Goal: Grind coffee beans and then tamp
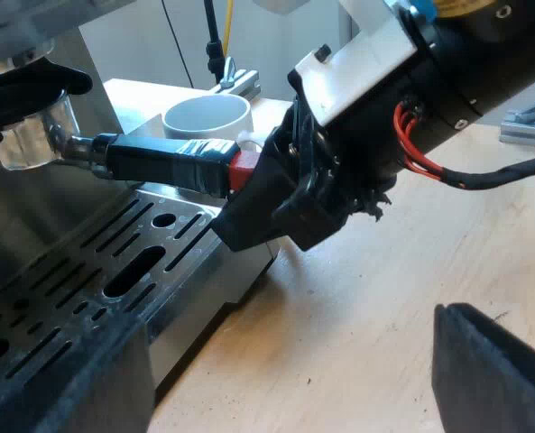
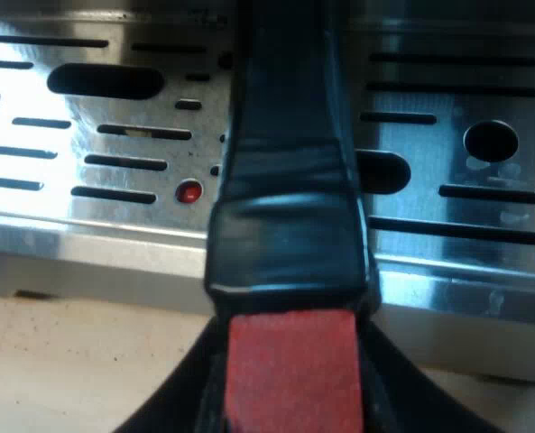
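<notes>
Two fingers of right gripper (image 2: 290,406) clamped on red end (image 1: 242,171) of dark handle (image 1: 163,162). Metal holder (image 1: 32,135) seated in espresso machine (image 1: 32,207) front, handle sticking out roughly level above slotted drip tray (image 1: 204,271). Small red dot (image 2: 188,191) among tray slots, just beside handle. Left gripper (image 1: 285,361) fingers spread wide, grasping nothing, low by tray corner over wooden table (image 1: 384,289). White mug (image 1: 208,117) stands upright beyond handle, near right gripper.

Holder handle (image 1: 163,162) juts above drip tray (image 1: 87,271), near mug (image 1: 206,117).
</notes>
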